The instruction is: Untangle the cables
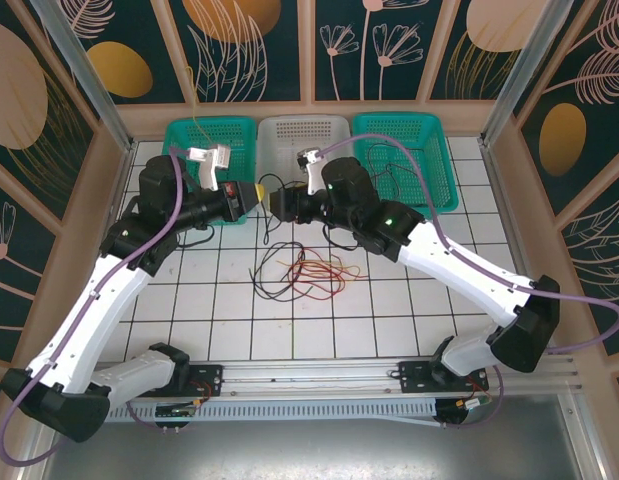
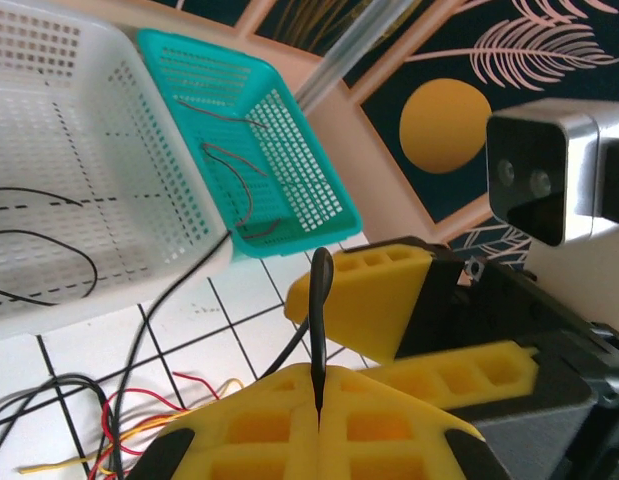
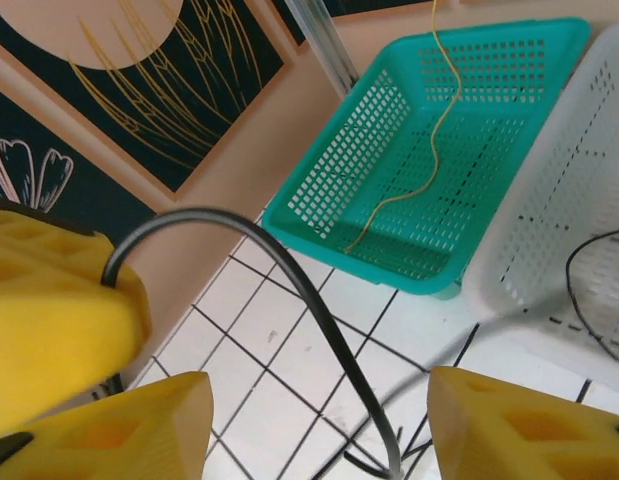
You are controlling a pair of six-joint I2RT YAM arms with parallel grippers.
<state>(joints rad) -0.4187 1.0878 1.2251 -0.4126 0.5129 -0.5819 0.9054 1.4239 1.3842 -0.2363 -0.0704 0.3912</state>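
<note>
L gripper [image 2: 319, 400] is seen at lower centre of the left wrist view, jaws closed tight on the black cable [image 2: 320, 300], which is pinched in the seam and sticks up past the tips. R gripper [image 3: 319, 412] is seen along the bottom of the right wrist view. Its jaws are held apart w/ the black cable passing btw. them, nearer the finger at lower right, not gripped. In the top view both grippers are found tip to tip at frame centre, over the front left part of the white basket [image 1: 309, 135]. The loose cables [image 1: 301, 270] (red, yellow, black loops) are seen piled on the tiled table [image 1: 369, 320] below the grippers. A yellow wire [image 1: 202, 130] is noted in the upper-left green basket [image 1: 177, 150], and dark wires [image 1: 394, 175] in the upper-right green basket [image 1: 444, 170].
</note>
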